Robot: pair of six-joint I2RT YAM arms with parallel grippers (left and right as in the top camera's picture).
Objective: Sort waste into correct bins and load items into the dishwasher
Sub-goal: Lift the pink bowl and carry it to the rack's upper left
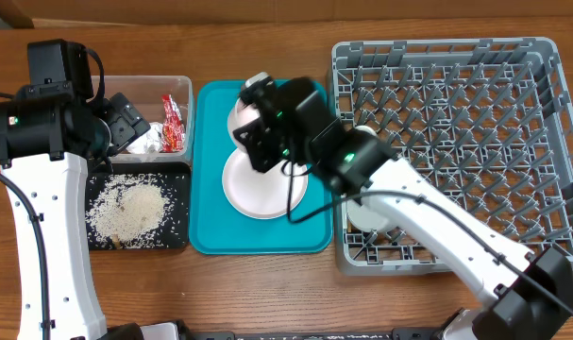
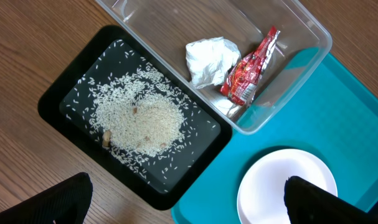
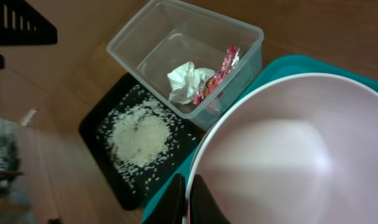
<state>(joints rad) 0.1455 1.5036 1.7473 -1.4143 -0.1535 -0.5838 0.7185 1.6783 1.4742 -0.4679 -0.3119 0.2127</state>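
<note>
Teal tray [image 1: 206,236] sits mid-table from overhead. The right arm [image 1: 428,222] reaches in from the lower right across the rack [image 1: 437,47], with the right gripper [image 1: 253,132] on a bowl [image 1: 237,120] just above the plate [image 1: 258,189]. It half hides a white thing [image 1: 364,215] in the rack, maybe a cup. The left arm [image 1: 45,217] rises at the left, its wrist over the clear tub [image 1: 144,85].

Left wrist cam: the left gripper [image 2: 185,186] is spread wide and holds nothing. Rice [image 2: 139,121] lies in the black tray [image 2: 58,99], and the tissue [image 2: 207,59] and wrapper [image 2: 251,68] are in the tub.

Right wrist cam: fingers [image 3: 173,202] pinched tight on the pale pink bowl's rim.
</note>
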